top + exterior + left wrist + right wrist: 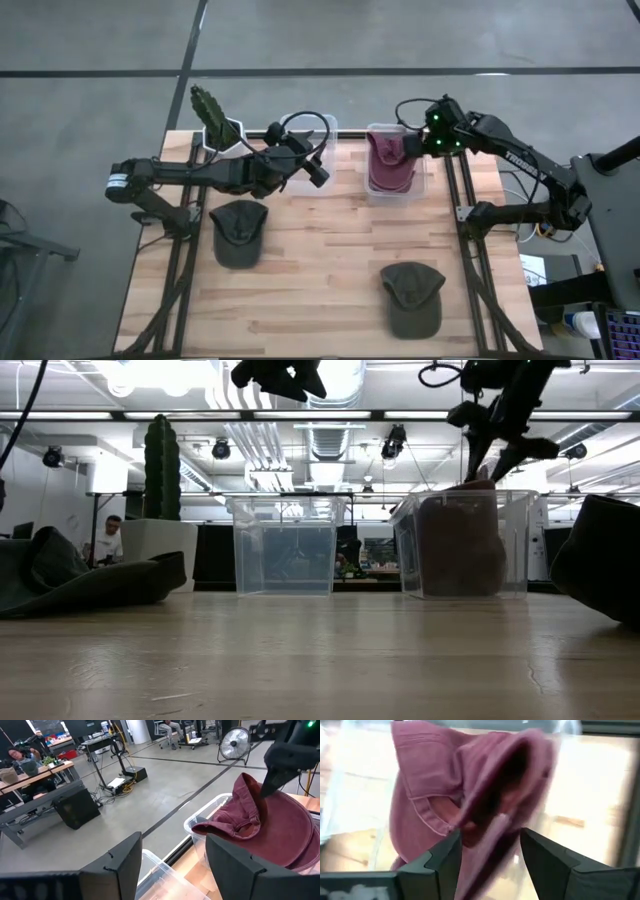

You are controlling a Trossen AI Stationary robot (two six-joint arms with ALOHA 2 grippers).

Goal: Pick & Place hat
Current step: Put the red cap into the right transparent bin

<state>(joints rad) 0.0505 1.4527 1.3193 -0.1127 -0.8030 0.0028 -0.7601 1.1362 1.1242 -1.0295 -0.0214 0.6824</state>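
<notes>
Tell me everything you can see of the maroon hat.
The maroon hat is a soft cloth cap with stitched seams, crumpled and standing partly above the rim of the clear right bin. Its brim lies inside. The right gripper hovers at its upper edge, fingers apart; contact is unclear.

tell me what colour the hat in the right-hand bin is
The hat in the clear bin is maroon; the left wrist view shows it best.

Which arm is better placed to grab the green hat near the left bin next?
Left. The left gripper hovers open over the empty bin, close to that green hat. The right gripper is over the maroon hat, farther away.
</notes>
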